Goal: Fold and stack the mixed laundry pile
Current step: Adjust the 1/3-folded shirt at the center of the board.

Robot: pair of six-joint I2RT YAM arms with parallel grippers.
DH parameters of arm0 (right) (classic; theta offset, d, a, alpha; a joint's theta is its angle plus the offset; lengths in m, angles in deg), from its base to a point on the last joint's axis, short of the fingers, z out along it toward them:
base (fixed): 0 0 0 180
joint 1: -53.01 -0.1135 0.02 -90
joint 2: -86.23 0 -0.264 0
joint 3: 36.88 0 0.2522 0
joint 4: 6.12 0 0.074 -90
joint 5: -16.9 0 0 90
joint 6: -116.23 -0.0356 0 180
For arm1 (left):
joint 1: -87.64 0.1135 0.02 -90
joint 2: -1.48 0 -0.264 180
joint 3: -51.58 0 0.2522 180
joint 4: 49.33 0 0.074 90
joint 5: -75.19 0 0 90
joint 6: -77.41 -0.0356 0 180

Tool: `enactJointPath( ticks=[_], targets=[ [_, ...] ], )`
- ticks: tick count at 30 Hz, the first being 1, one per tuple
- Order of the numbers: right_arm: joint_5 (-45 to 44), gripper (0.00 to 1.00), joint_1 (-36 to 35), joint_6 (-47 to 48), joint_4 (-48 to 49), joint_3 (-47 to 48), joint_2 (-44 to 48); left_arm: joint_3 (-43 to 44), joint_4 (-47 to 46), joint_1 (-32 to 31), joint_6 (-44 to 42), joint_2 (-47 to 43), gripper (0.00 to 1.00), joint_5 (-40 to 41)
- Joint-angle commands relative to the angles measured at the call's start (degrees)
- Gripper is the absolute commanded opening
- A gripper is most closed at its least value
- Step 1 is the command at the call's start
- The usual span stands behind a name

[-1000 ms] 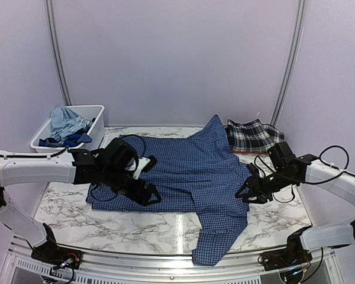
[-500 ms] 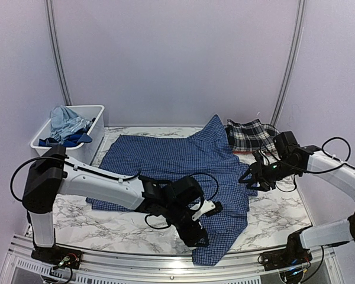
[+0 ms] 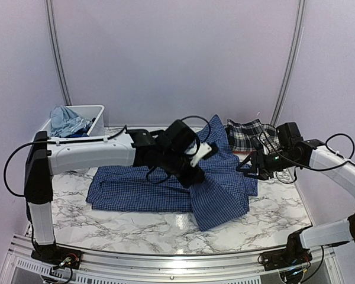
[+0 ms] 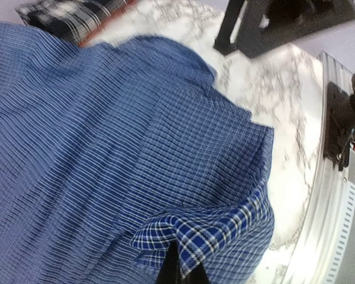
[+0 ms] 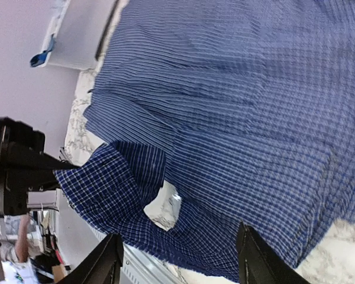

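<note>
The left pincer [image 3: 192, 170] has clamped shut on the navy check shirt [image 3: 136, 192]. It has drawn the near tail, which hung off the surface [image 3: 272, 216] a second ago, up over the middle, so a first fold looks under way. The shirt lies spread mid-surface. The right pincer [image 3: 247, 170] has backed off, jaws apart and empty. The left wrist view shows the pinched hem [image 4: 207, 236], which is hidden from overhead. Only the overhead view shows the light blue T-shirt [image 3: 68, 121] waiting in the bin [image 3: 94, 109].

The navy small-check shirt [image 3: 142, 189] lies spread across the middle of the bench [image 3: 272, 219], its near right flap lifted off it. The black-and-white plaid piece [image 3: 251, 136] sits folded far right. The light blue T-shirt [image 3: 65, 120] is bunched in the bin [image 3: 97, 123], far left.
</note>
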Motion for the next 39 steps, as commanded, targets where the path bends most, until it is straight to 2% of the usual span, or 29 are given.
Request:
enactJointPath(
  ticks=[1, 5, 9, 13, 18, 23, 32, 39],
  targets=[
    [2.29, 0.64, -6.56, 12.61, 4.45, 9.35, -0.84, 3.92, 7.65, -0.23, -13.02, -3.32, 0.00, 10.40],
    [-0.94, 0.66, -8.39, 23.75, 3.92, 15.30, -3.76, 4.10, 6.89, -0.15, -17.98, -3.95, 0.00, 14.51],
    [2.69, 0.66, -10.01, 26.77, 7.75, 16.46, -3.58, 6.21, 6.33, -0.14, -19.69, -3.72, 0.00, 15.85],
    [3.58, 0.64, -15.32, 28.08, 9.15, 15.35, -2.87, 7.74, 6.24, -0.06, -19.26, -2.95, 0.00, 15.99],
    [4.85, 0.61, -18.19, 24.38, 16.25, 6.96, 1.56, 8.00, 5.77, 0.07, -17.80, -2.88, 0.00, 14.30],
    [3.36, 0.62, -18.32, 22.63, 23.73, -0.74, 6.34, 5.45, 3.33, 0.70, -16.95, -4.42, 0.00, 11.84],
    [2.86, 0.59, -19.73, 20.72, 33.74, -3.41, 2.78, 3.38, -0.01, 1.77, -15.09, -5.93, 0.00, 7.08],
    [3.45, 0.57, -21.55, 15.72, 40.70, -5.91, 0.99, 2.81, -0.46, 2.40, -14.31, -6.11, 0.00, 6.33]
  ],
)
